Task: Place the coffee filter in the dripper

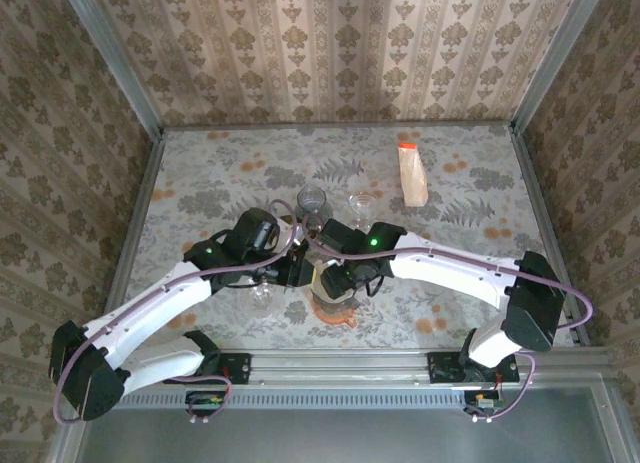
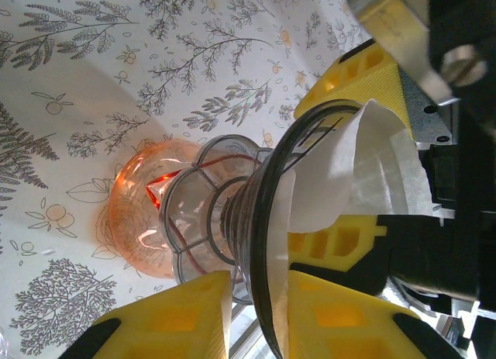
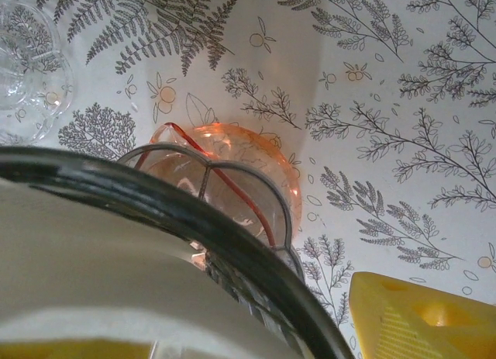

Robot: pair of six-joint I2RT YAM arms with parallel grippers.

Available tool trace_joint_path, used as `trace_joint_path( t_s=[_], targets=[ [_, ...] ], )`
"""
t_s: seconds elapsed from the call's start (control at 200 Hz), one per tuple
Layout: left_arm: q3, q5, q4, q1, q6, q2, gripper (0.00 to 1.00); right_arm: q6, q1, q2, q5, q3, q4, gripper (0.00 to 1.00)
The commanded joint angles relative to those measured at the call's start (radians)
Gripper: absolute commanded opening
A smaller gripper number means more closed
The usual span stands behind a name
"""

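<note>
Coffee filter partway into dripper near table's 6 o'clock, rim clamped by left gripper from 9 o'clock, right gripper spread astride the paper, hold unclear; next, probably pressing it flush.

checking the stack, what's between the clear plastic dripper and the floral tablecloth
A round orange glass vessel: the clear plastic dripper stands on it, above the floral tablecloth, as the left wrist view shows.
</note>
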Motion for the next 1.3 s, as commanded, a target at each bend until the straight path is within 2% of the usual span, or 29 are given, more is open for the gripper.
trace_joint_path(
  t_s=[0.0,0.625,1.1,1.295],
  targets=[
    [-0.019,0.021,0.004,0.001,0.004,0.005,0.25,-0.010,-0.006,0.033,-0.012,0.004,0.011,0.67],
    [-0.034,0.028,0.023,0.001,-0.007,0.008,0.24,0.037,-0.009,0.057,0.002,-0.042,0.039,0.66],
    [-0.035,0.018,0.025,0.001,-0.013,0.000,0.24,0.038,-0.009,-0.188,0.138,0.012,-0.043,0.69],
    [-0.017,0.014,0.018,0.001,-0.008,-0.003,0.31,0.048,-0.009,-0.278,0.160,-0.025,-0.030,0.69]
  ],
)
